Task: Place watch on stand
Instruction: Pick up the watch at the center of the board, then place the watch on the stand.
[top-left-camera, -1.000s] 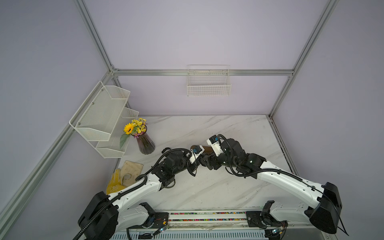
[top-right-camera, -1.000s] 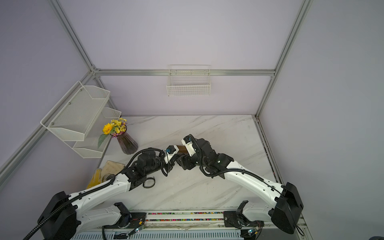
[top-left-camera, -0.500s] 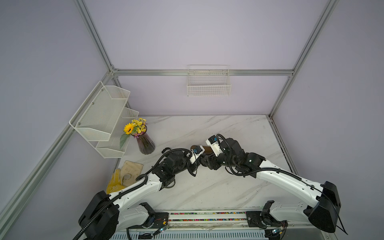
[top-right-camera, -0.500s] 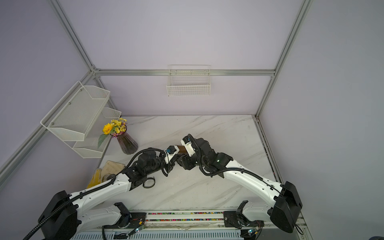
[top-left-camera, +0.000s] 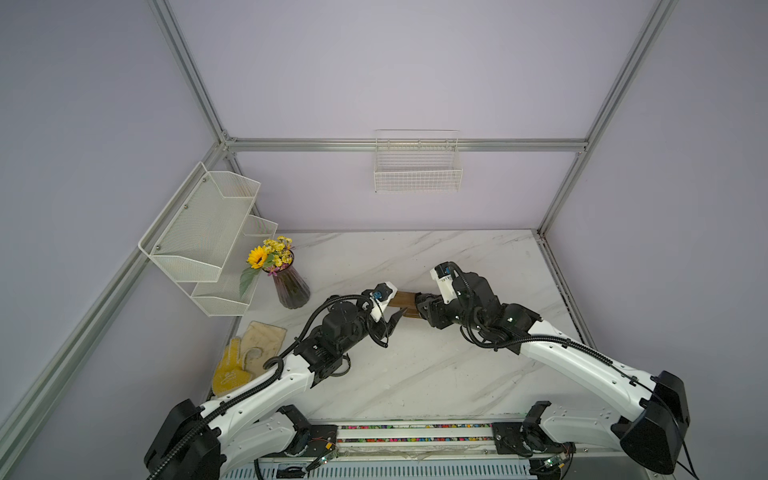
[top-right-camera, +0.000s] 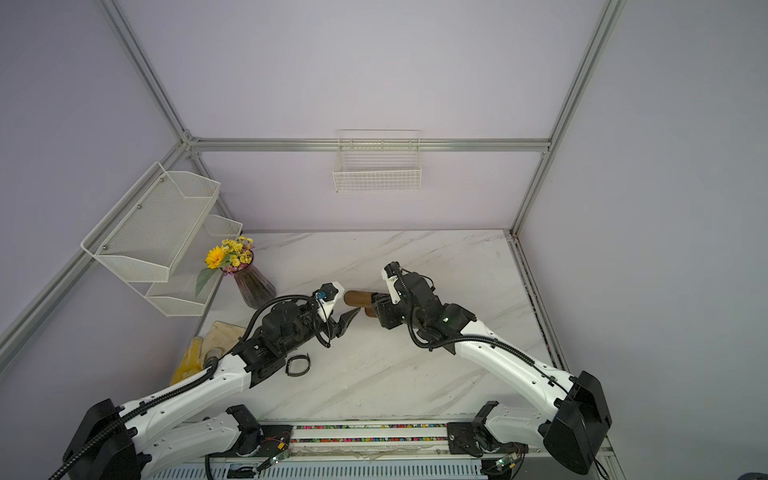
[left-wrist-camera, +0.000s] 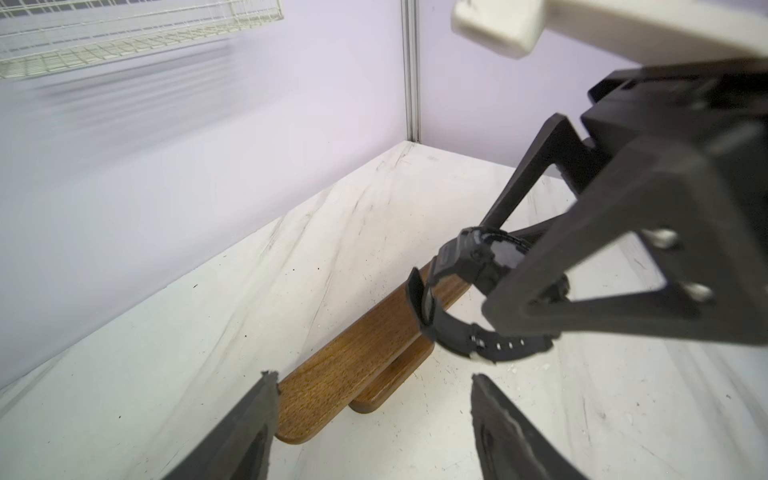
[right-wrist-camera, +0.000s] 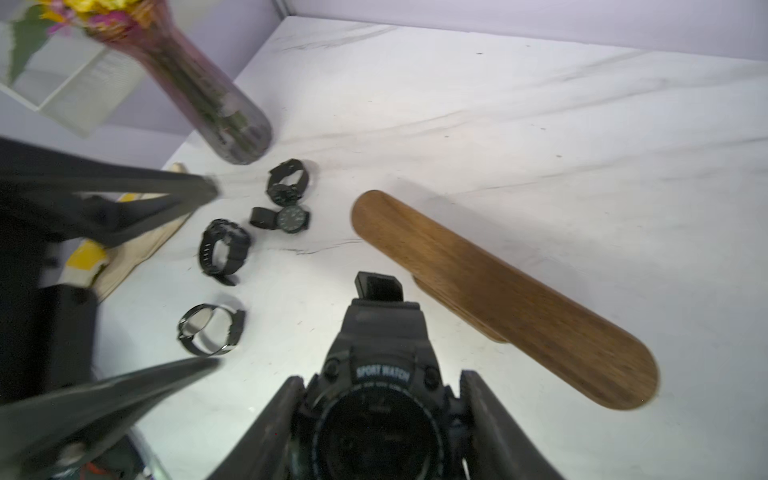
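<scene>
While the watch (right-wrist-camera: 380, 419) is off the stand (right-wrist-camera: 498, 295): the step in hand reads as the carry to the stand, with the placing itself not yet done.
Vase (top-left-camera: 291, 291): on the table (top-left-camera: 415, 374), well apart from the stand, beyond the stand end that faces the left arm.
Loose watches (right-wrist-camera: 224, 249): four lie on the table between the vase and that same end of the stand, clear of it.
Left gripper (left-wrist-camera: 372, 378): released and empty, fingers spread high over the table, touching nothing that shows.
Stand: dark wooden bar (left-wrist-camera: 353, 345) on a smaller base (left-wrist-camera: 390, 380), upright on the table and bare, with no watch on it.
Watch: black sport watch, held high off the table, well above the level of the stand. The left wrist view shows the strap curled into a loop that overlaps the bar's edge. It does not touch the wood.
Right gripper (right-wrist-camera: 381, 378): clenched on the watch case, one finger on each flank, well above the level of the stand.
Next move: likely the right arm must bring the strap loop to a free rounded end and slide it along the bar, keeping the loop open. The spread left gripper has just let go of the watch and is drawing back. Release should wait until the bar bears the watch.
</scene>
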